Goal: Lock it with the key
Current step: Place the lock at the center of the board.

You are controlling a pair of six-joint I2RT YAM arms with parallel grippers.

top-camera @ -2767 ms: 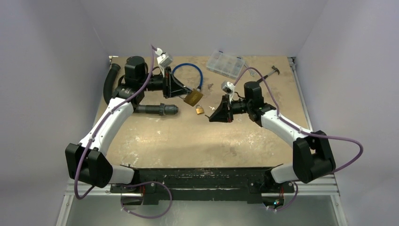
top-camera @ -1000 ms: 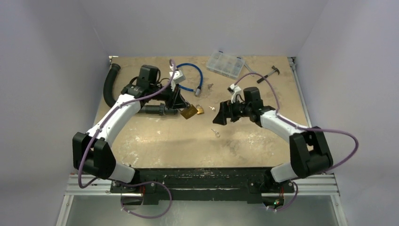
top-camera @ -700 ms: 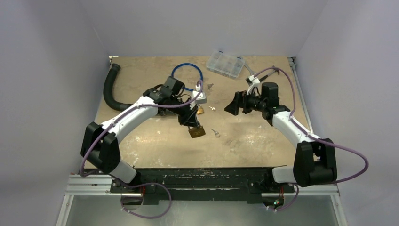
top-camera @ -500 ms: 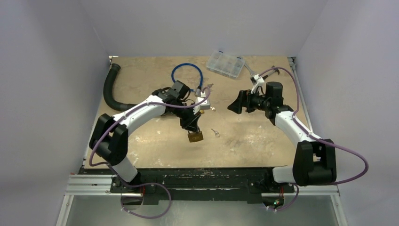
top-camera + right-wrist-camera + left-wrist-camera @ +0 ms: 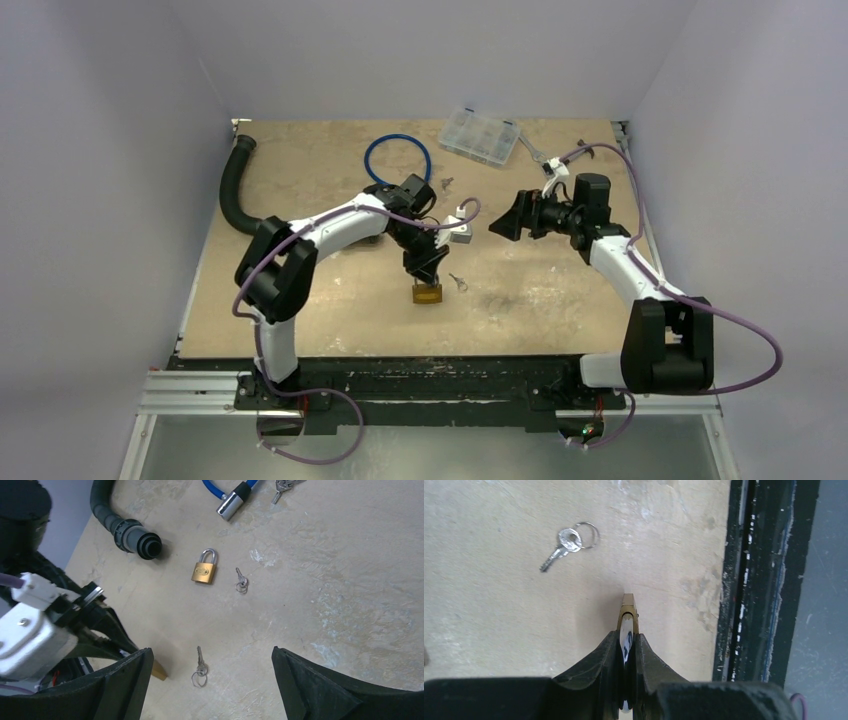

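Observation:
My left gripper (image 5: 428, 274) is shut on the shackle of a large brass padlock (image 5: 427, 293), which hangs just over the middle of the table. In the left wrist view the fingers (image 5: 611, 647) pinch the shackle, with the brass body (image 5: 628, 611) edge-on below them. A small silver key (image 5: 457, 282) on a ring lies just right of the padlock, also visible as the key (image 5: 566, 541) and the key (image 5: 200, 666). My right gripper (image 5: 506, 218) hovers open, further right and back, with nothing between its jaws (image 5: 211, 652).
A smaller brass padlock (image 5: 204, 572) and another small key (image 5: 241, 583) lie behind. A blue cable lock (image 5: 398, 158), a black hose (image 5: 234, 185) and a clear parts box (image 5: 480, 135) sit at the back. The table's black front rail (image 5: 749, 580) is near the padlock.
The left arm has swung the large padlock from further back to the middle of the table. The right gripper has drawn back to the right and opened.

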